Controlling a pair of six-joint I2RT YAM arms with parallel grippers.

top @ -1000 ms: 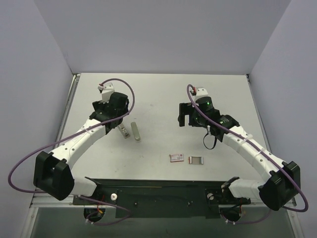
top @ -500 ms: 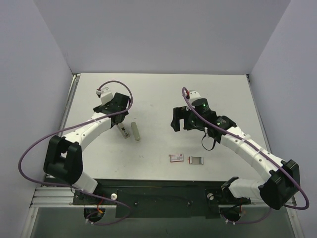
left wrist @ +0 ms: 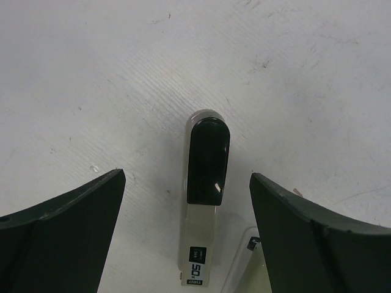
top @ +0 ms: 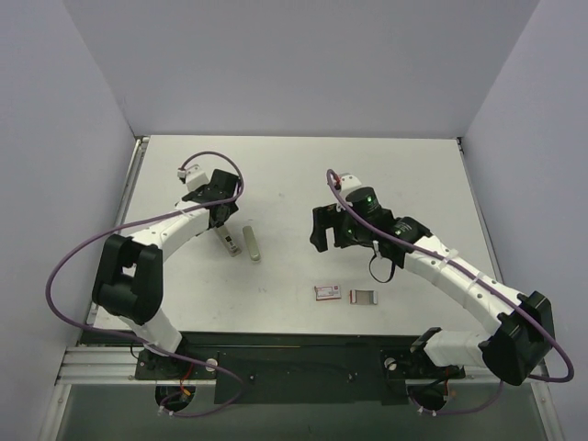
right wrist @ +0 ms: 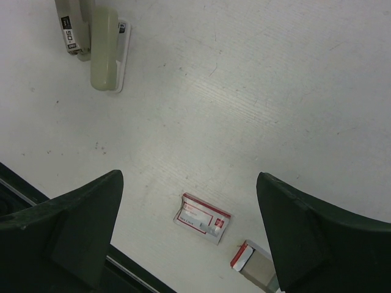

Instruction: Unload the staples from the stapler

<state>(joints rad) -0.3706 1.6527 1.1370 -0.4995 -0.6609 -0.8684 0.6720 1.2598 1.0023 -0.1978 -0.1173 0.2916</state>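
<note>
Silvery-beige stapler (left wrist: 206, 165): lies flat on the table (top: 303, 175), left of centre, directly below the left gripper (top: 220, 219); its black end is uppermost in the left wrist view.
Olive bar (right wrist: 105, 49): just beside the stapler; the two do not touch.
Progress: judged to be at the approach stage. The stapler is not gripped and no loose staples can be seen on the table.
Remaining: by that judgement, grasping, opening the magazine and removing the staples are all left to do.
Left jaws: spread wide, one finger (left wrist: 61, 238) on each side of the stapler and well apart from it; they hold and touch nothing.
Right gripper (top: 322, 230): hangs near the table's centre, jaws also wide apart and empty.
Red-and-white box (right wrist: 201, 218): lies near the front edge, below the right gripper and untouched.
</note>
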